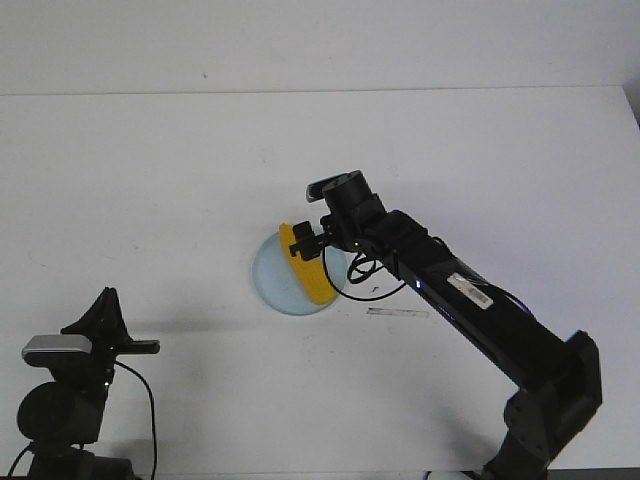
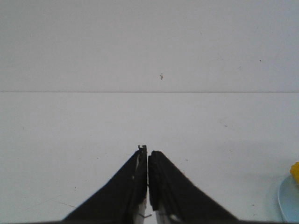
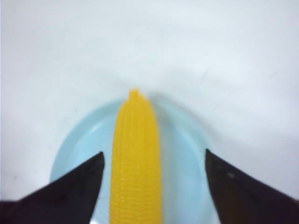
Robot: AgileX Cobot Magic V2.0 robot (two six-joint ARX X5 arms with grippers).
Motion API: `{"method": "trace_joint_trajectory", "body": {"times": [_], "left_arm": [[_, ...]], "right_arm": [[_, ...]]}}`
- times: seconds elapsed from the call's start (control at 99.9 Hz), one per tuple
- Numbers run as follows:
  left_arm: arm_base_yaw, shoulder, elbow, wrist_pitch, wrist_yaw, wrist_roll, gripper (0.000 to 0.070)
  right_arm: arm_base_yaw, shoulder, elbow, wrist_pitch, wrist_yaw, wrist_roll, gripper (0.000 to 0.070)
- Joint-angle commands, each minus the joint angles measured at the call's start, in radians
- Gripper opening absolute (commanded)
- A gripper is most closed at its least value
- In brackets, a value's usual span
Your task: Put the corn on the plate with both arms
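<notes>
White worktop (image 1: 180, 180) fills every view, meeting a pale wall at its far edge. Nearest, at the near left corner, the left arm (image 1: 60, 400) sits folded low with its claw (image 1: 105, 300) pointing away from the camera; the left wrist view shows that claw (image 2: 147, 161) pressed together, its two black fingers (image 2: 128, 186) meeting with only a hairline between them and gripping nothing. At the edge of that same view a sliver of the pale blue plate (image 2: 290, 200) and a yellow scrap of the corn (image 2: 295, 170) peek in, off to the right of the left claw.

Further out, the right arm (image 1: 480, 310) stretches from the near right corner toward the middle of the worktop, its claw (image 1: 310, 245) over the plate (image 1: 275, 275). From the front the claw's spread is hard to judge; the right wrist view settles it, with the black fingers (image 3: 70, 184) standing wide on both sides of the corn (image 3: 135, 158), gaps showing on each side.

The corn (image 1: 310, 270) lies across the plate (image 3: 182, 158), a yellow-orange cob with fine rows of kernels, tapering to a small point that reaches the plate's rim. A small thin strip (image 1: 397, 313) lies on the worktop just right of the plate.
</notes>
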Motion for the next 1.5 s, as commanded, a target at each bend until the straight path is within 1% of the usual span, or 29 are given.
{"method": "trace_joint_trajectory", "body": {"times": [0.0, 0.01, 0.06, 0.1, 0.21, 0.31, 0.461, 0.571, 0.681, 0.881, 1.051, 1.121, 1.242, 1.252, 1.282, 1.392, 1.492], "left_arm": [[0.002, 0.0, 0.005, 0.012, -0.003, -0.005, 0.0001], [0.002, 0.0, 0.005, 0.012, -0.003, -0.005, 0.0001], [0.002, 0.0, 0.005, 0.012, -0.003, -0.005, 0.0001], [0.002, 0.0, 0.005, 0.011, -0.003, -0.005, 0.0001], [0.002, 0.0, 0.005, 0.011, -0.003, -0.005, 0.0001], [0.002, 0.0, 0.005, 0.011, -0.003, -0.005, 0.0001], [0.002, 0.0, 0.005, 0.012, -0.003, -0.005, 0.0001], [0.002, 0.0, 0.005, 0.011, -0.003, -0.005, 0.0001], [0.002, 0.0, 0.005, 0.012, -0.003, -0.005, 0.0001], [0.002, 0.0, 0.005, 0.012, -0.003, -0.005, 0.0001], [0.002, 0.0, 0.005, 0.012, -0.003, -0.005, 0.0001], [0.002, 0.0, 0.005, 0.012, -0.003, -0.005, 0.0001], [0.002, 0.0, 0.005, 0.012, -0.003, -0.005, 0.0001], [0.002, 0.0, 0.005, 0.012, -0.003, -0.005, 0.0001], [0.002, 0.0, 0.005, 0.012, -0.003, -0.005, 0.0001], [0.002, 0.0, 0.005, 0.011, -0.003, -0.005, 0.0001], [0.002, 0.0, 0.005, 0.011, -0.003, -0.005, 0.0001]], "right_arm": [[0.019, 0.002, 0.014, -0.027, 0.042, -0.074, 0.02], [0.02, 0.0, 0.014, -0.028, 0.045, -0.078, 0.0186], [0.023, -0.016, 0.014, -0.047, 0.072, -0.117, 0.0064], [0.025, -0.026, 0.014, -0.06, 0.101, -0.142, 0.0001], [0.025, -0.053, 0.011, -0.092, 0.172, -0.168, 0.0001], [0.019, -0.081, -0.015, -0.079, 0.211, -0.168, 0.0001], [-0.004, -0.154, -0.126, 0.006, 0.211, -0.181, 0.0001], [-0.03, -0.221, -0.237, 0.06, 0.205, -0.212, 0.0001], [-0.074, -0.304, -0.361, 0.113, 0.204, -0.217, 0.0001], [-0.2, -0.484, -0.56, 0.125, 0.204, -0.191, 0.0001], [-0.358, -0.658, -0.713, 0.16, 0.204, -0.183, 0.0001], [-0.422, -0.725, -0.779, 0.209, 0.205, -0.195, 0.0001], [-0.522, -0.837, -0.901, 0.336, 0.204, -0.193, 0.0001], [-0.538, -0.861, -0.927, 0.364, 0.204, -0.193, 0.0001], [-0.547, -0.876, -0.941, 0.382, 0.204, -0.193, 0.0001], [-0.592, -0.983, -1.033, 0.513, 0.192, -0.194, 0.0003], [-0.613, -1.075, -1.086, 0.572, 0.172, -0.193, 0.0003]]}}
